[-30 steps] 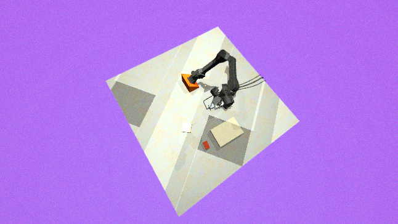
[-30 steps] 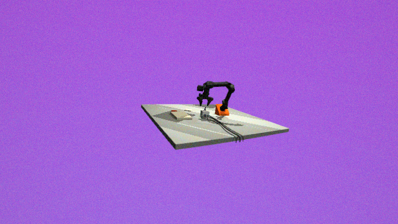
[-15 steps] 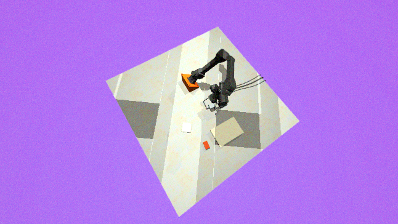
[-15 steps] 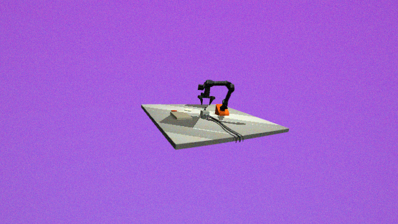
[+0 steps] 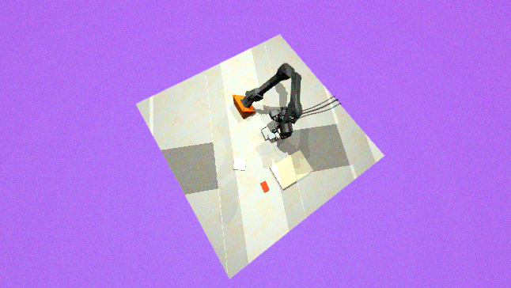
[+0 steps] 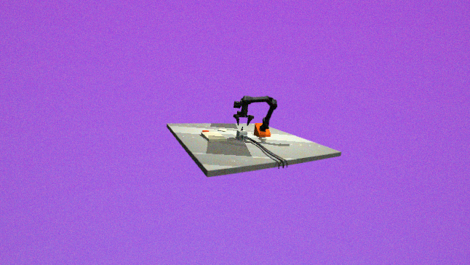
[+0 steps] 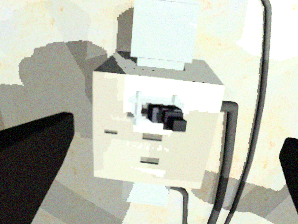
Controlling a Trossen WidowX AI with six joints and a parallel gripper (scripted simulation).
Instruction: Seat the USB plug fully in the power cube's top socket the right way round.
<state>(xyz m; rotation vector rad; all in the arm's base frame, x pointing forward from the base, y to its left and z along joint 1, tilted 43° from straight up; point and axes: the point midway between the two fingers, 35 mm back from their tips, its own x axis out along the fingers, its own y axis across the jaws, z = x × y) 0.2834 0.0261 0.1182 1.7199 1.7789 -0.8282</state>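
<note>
The white power cube (image 5: 270, 134) (image 6: 241, 135) (image 7: 120, 143) stands on the table near the arm's orange base (image 5: 241, 108) (image 6: 260, 129). In the wrist view a black USB plug (image 7: 164, 115) sticks out of the socket on the cube's top face, sitting askew. My gripper (image 6: 243, 120) (image 5: 278, 127) hangs straight above the cube, a little clear of the plug. It is open wide and empty; its two dark fingers show at the left and right edges of the wrist view, either side of the cube.
Dark cables (image 5: 320, 104) (image 6: 267, 153) (image 7: 262, 63) run from the cube to the table's edge. White plugs (image 7: 166, 32) sit on the cube's sides. A beige pad (image 5: 286, 172) (image 6: 212, 135), a white card (image 5: 240, 164) and a small red block (image 5: 264, 186) lie further out.
</note>
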